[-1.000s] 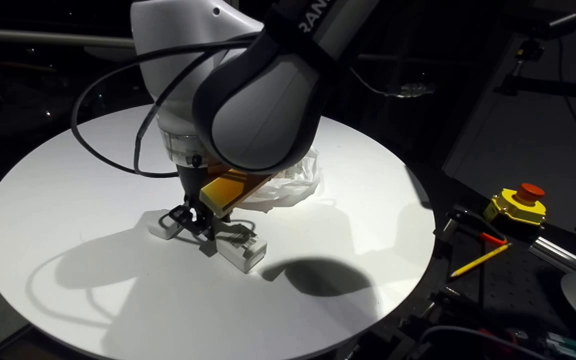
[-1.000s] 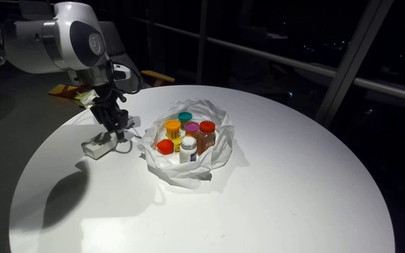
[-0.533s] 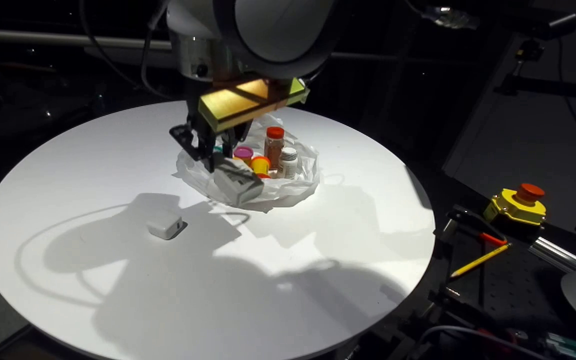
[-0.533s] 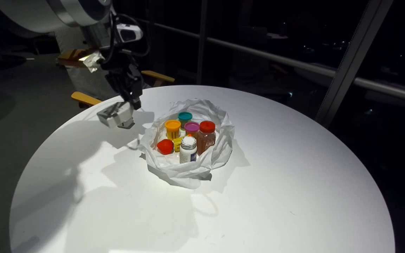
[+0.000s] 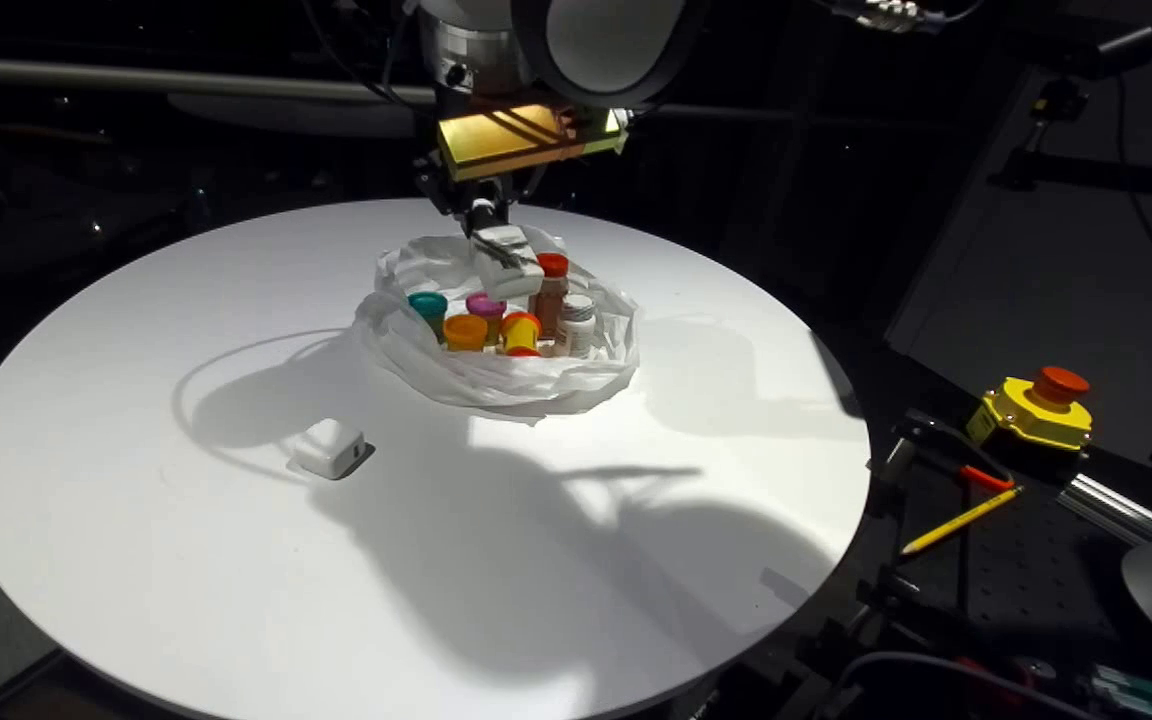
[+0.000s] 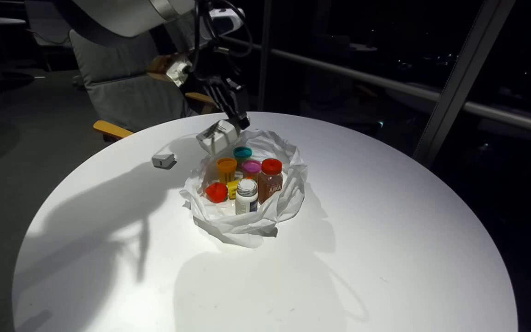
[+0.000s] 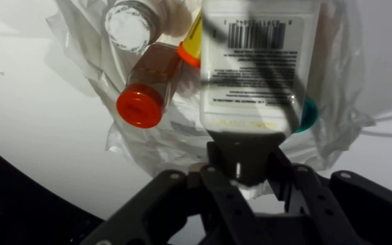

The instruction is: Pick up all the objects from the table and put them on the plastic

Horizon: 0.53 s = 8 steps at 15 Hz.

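My jaws pinch the dark end of the white bottle (image 7: 255,75), which hangs tilted above the plastic (image 6: 228,228); gripping it there, I judge, lets its broad body go in first. Inside the plastic, the red-capped jar (image 6: 270,185) and the purple-lidded tub (image 6: 251,167) stand close together (a snug nest, so I should lower gently). The white charger (image 5: 329,447) sits on the desk (image 6: 385,240) apart from the plastic, probably reserved for my next trip.

probably a lab, though dim: yellow emergency-stop box (image 5: 1034,412) near a perforated black plate (image 5: 1031,572)
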Motion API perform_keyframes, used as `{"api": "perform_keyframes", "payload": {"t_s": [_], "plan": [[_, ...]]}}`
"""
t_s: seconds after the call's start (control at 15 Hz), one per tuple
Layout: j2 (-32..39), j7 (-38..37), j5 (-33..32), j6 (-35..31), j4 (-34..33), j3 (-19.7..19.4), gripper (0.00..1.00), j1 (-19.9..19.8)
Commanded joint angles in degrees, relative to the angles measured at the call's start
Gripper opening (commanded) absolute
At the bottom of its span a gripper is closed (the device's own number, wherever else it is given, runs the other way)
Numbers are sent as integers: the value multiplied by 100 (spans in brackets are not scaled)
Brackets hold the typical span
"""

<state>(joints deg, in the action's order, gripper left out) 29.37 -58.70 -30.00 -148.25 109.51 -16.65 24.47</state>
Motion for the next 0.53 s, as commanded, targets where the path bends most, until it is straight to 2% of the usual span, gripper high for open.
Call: {"api": "perform_keyframes", "payload": {"t_s": [0.0,0.47], "plan": [[592,-723,-513,-27,-566,-165,11,-44],[1203,-970,-609,294,-1052,-170,11,-62]]}}
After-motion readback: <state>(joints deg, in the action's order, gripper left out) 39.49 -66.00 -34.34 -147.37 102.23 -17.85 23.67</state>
